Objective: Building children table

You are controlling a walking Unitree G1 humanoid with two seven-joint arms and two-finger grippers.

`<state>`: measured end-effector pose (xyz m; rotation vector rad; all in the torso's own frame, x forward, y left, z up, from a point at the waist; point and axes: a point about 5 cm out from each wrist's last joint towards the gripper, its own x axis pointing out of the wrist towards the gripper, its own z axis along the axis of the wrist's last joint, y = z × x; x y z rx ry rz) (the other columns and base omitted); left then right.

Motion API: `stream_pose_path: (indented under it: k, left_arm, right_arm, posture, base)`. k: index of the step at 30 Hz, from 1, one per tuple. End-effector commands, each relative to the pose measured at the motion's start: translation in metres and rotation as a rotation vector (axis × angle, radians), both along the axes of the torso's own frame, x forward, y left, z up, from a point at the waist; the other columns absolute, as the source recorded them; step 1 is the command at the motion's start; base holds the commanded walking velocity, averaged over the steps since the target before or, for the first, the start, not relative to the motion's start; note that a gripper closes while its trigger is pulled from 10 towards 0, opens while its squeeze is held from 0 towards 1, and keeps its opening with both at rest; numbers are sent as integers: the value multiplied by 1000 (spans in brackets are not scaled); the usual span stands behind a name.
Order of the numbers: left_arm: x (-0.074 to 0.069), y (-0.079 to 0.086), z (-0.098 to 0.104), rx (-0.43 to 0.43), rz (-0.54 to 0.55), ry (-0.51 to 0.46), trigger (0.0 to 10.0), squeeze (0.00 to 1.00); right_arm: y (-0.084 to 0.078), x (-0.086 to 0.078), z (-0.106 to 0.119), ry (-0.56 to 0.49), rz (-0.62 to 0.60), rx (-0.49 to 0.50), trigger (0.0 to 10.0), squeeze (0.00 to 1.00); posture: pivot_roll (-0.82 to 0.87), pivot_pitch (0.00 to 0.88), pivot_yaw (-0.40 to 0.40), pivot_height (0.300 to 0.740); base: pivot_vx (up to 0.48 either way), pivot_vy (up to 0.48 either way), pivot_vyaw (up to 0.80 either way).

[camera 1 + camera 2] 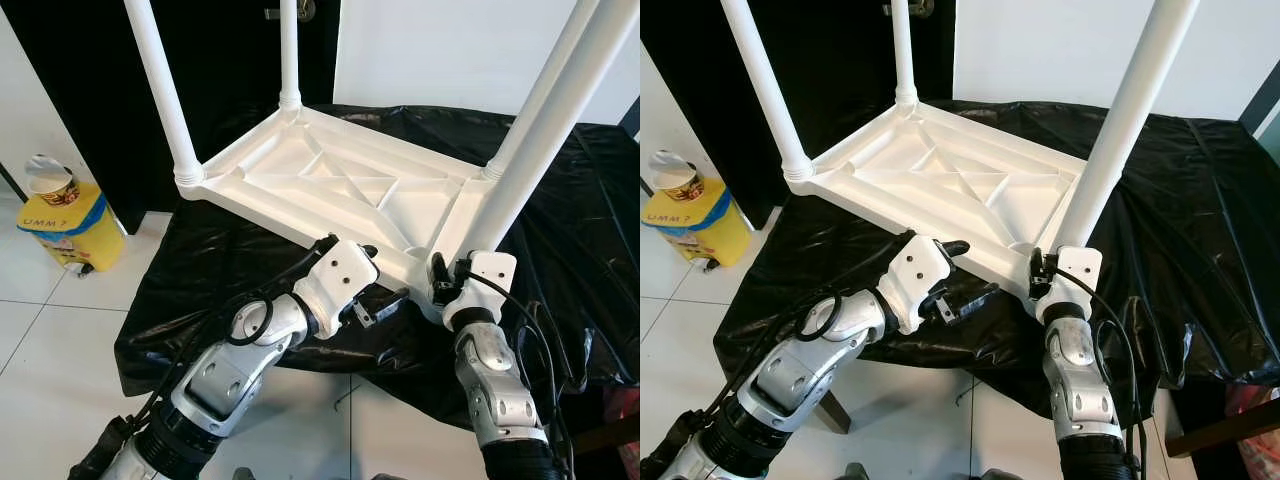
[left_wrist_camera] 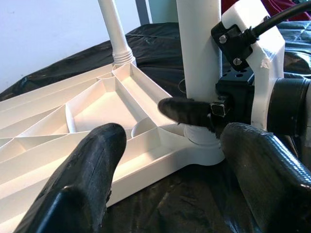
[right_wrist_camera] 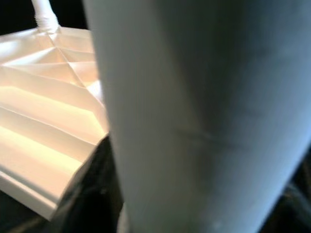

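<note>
**Right end effector on near-right leg, left one free alongside**

Upturned children's tabletop [image 1: 340,185] lies ribbed underside up on the black-sheeted table [image 1: 200,270]. Legs stand up from its corners: far-left leg [image 1: 160,90], far-middle leg [image 1: 289,50], near-right leg [image 1: 545,110], with another leg top showing behind it at the upper right.

Key relation: the near-right leg's long axis runs up and slightly away from the robot, tilted toward its right. Its base sits in the tabletop's near-right corner socket, directly ahead of the right end effector [image 1: 452,278]. That end effector is at the very foot of the leg; the left wrist view shows one black finger [image 2: 187,110] pressed across the white tube just above the socket, so it reads as clamped around the leg. The right wrist view is mostly blurred white tube, consistent with that.

Left end effector [image 1: 385,300] is just beside the tabletop's near edge, left of that corner, fingers spread apart with nothing between them, aimed toward the same leg base.

Judgement: the right arm is the nearer one and already has the leg. Seating or twisting should act along the leg's axis, down into the socket. The left can brace the tabletop rim.
</note>
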<state>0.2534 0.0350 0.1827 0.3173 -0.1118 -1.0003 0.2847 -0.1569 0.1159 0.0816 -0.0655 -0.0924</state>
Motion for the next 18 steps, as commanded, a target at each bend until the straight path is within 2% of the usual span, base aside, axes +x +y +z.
stream_pose_path:
  k: [1,11,12,13,14,15,18]
  left_arm:
    - [-1,0,0,-4,14,-9,10000,0]
    - [-2,1,-1,2,17,-15,10000,0]
    - [-2,1,-1,5,12,-18,10000,0]
    - [-2,1,-1,5,12,-18,10000,0]
    - [-3,1,-1,11,4,-21,10000,0]
    - [-3,1,-1,11,4,-21,10000,0]
    - [-3,2,-1,15,-1,-22,10000,0]
  right_arm:
    - [3,-1,3,-16,29,13,10000,1000]
    - [-4,-4,10,-66,121,9,10000,1000]
    - [-11,-4,11,-68,167,-14,10000,1000]
    - [-11,-4,11,-68,167,-14,10000,1000]
    - [-25,-5,12,-62,272,-48,10000,0]
    - [-25,-5,12,-62,272,-48,10000,0]
    - [-32,-7,10,-39,408,-86,10000,0]
  posture:
    - [29,23,-91,740]
    - [28,20,-89,740]
    - [27,18,-79,740]
    - [27,18,-79,740]
    - [27,18,-74,740]
    - [27,18,-74,740]
    - [27,17,-73,740]
  base:
    - [0,0,0]
    - [0,0,0]
    - [0,0,0]
    - [0,0,0]
    - [0,0,0]
    - [0,0,0]
    - [0,0,0]
